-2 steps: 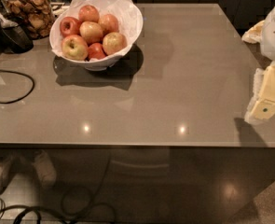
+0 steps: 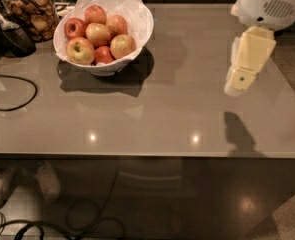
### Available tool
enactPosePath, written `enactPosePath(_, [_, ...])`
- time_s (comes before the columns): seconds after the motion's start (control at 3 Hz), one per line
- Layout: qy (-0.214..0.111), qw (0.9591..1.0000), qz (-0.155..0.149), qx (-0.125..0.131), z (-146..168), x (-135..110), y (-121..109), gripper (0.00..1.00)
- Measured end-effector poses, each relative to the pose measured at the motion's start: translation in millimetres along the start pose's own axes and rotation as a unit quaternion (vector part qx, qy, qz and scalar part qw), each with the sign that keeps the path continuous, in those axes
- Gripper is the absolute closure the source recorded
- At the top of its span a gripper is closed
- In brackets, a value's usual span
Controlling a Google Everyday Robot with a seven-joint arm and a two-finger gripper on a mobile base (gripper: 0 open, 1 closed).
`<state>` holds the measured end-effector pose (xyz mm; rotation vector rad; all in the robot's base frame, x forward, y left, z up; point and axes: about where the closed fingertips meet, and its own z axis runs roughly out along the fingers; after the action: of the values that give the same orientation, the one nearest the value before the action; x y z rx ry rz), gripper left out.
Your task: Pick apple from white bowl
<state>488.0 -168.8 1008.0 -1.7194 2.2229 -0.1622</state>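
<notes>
The white bowl [image 2: 139, 29], lined with crinkled white paper, stands at the far left of the grey table [image 2: 177, 109]. It holds several apples. The pale yellow-orange apple [image 2: 98, 34] with a reddish blush lies in the middle of the pile. A dark red apple [image 2: 75, 27] lies to its left and a yellow-green apple [image 2: 80, 50] with a stem dimple lies in front. My gripper [image 2: 239, 81] hangs over the right part of the table, pointing down, far to the right of the bowl and holding nothing that I can see.
A glass jar of snacks [image 2: 29, 9] and a dark scoop-like object [image 2: 14, 36] stand left of the bowl. A black cable [image 2: 22, 96] loops on the table's left side. The table's front edge runs across the lower middle, with floor and cables [image 2: 47, 226] below.
My gripper has moved left and toward the far side, from the table's right edge to over the table. The bowl and apples have not moved.
</notes>
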Motion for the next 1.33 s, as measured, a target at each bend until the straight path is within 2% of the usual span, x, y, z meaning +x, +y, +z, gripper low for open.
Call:
enactPosePath(0.67, [-0.02, 0.9997, -0.006, 0.008, -3.8, -9.6, -4.2, 0.0])
enactPosePath(1.0, [-0.024, 0.9996, -0.007, 0.012, 4.4, -30.9, -10.8, 0.0])
enactPosePath(1.33, [-0.034, 0.9992, -0.02, 0.001, 14.2, -70.2, -26.2, 0.0])
